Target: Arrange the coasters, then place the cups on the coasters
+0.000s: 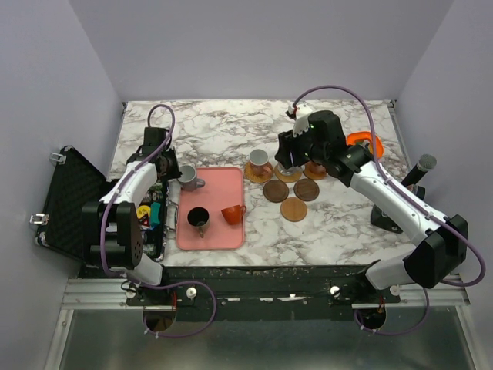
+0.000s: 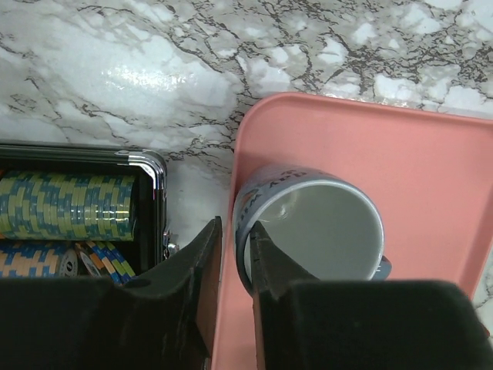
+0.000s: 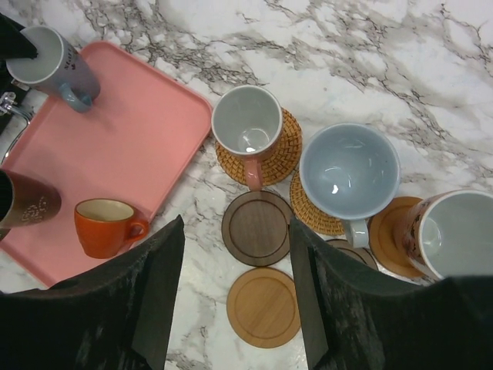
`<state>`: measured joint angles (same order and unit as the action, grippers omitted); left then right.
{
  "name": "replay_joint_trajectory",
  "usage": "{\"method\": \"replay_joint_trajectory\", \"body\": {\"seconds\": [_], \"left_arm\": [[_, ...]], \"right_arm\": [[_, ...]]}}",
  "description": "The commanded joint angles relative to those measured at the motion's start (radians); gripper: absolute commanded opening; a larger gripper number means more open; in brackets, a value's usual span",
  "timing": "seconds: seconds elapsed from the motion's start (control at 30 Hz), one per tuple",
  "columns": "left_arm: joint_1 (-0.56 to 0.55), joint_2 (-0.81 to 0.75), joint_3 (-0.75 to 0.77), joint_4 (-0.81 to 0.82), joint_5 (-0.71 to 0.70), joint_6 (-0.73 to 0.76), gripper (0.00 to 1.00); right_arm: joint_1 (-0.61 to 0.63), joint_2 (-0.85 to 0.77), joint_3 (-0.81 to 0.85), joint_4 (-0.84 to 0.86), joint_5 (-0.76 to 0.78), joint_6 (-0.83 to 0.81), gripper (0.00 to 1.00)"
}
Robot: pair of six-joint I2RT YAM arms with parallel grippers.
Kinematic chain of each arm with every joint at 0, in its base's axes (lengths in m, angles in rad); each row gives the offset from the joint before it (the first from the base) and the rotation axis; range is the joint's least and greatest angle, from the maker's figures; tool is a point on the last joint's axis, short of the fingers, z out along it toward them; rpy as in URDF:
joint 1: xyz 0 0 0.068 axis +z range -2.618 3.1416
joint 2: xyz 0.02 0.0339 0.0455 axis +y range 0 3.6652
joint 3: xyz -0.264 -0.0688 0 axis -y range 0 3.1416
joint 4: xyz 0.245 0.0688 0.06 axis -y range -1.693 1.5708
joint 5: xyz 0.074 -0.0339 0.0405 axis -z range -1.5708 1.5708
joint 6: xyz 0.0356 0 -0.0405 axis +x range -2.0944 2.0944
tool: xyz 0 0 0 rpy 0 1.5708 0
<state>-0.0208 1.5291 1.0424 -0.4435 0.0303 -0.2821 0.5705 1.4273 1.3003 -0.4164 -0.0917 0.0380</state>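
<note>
All 6 coasters are laid out in a close cluster on the marble surface [image 3: 370, 46], just right of the pink tray [image 2: 400, 154], so the arranging of the coasters looks done.

3 cups already stand on coasters: the pink mug [image 3: 246, 122], the pale blue cup [image 3: 348, 171] and a patterned white cup [image 3: 454, 235]. 3 coasters remain bare: a dark one [image 3: 256, 228], a light one [image 3: 263, 307] and a second dark one [image 1: 306, 190].

3 cups are left on the tray: the grey mug [image 2: 316, 231] at its far left corner, the black cup [image 1: 199, 218] and the small orange cup [image 3: 104, 226]. By that count the task is about half finished.

The left fingers [image 2: 206, 270] straddle the grey mug's wall, 1 outside and 1 inside, with only a narrow gap. They do not pinch it yet.

The right fingers [image 3: 158, 293] hang spread wide above the bare coasters, holding nothing.
</note>
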Motion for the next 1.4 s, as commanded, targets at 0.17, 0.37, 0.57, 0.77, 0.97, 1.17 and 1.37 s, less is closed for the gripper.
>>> {"method": "replay_joint_trajectory", "body": {"seconds": [0.17, 0.37, 0.57, 0.77, 0.97, 1.17, 1.37], "left_arm": [[-0.01, 0.011, 0.034, -0.009, 0.033, 0.001, 0.06], [-0.042, -0.052, 0.025, 0.009, 0.022, 0.017, 0.0], [-0.149, -0.193, 0.117, -0.003, -0.096, 0.011, 0.0], [-0.353, -0.144, 0.382, -0.075, -0.139, 0.009, 0.0], [-0.54, -0.044, 0.466, -0.106, -0.067, 0.001, 0.0], [-0.643, -0.032, 0.348, -0.034, 0.005, -0.025, 0.0], [-0.705, -0.027, 0.263, 0.008, -0.009, -0.035, 0.0]], "right_arm": [[0.015, -0.033, -0.032, 0.019, -0.008, 0.033, 0.63], [0.02, -0.053, -0.019, -0.008, 0.035, 0.048, 0.63], [0.019, -0.094, 0.043, -0.096, 0.087, 0.083, 0.63], [0.02, -0.117, 0.119, -0.212, 0.159, 0.154, 0.63], [0.023, -0.128, 0.159, -0.306, 0.207, 0.263, 0.6], [0.098, -0.09, 0.171, -0.384, 0.386, 0.312, 0.59], [0.209, -0.05, 0.105, -0.319, 0.437, 0.375, 0.57]]}}
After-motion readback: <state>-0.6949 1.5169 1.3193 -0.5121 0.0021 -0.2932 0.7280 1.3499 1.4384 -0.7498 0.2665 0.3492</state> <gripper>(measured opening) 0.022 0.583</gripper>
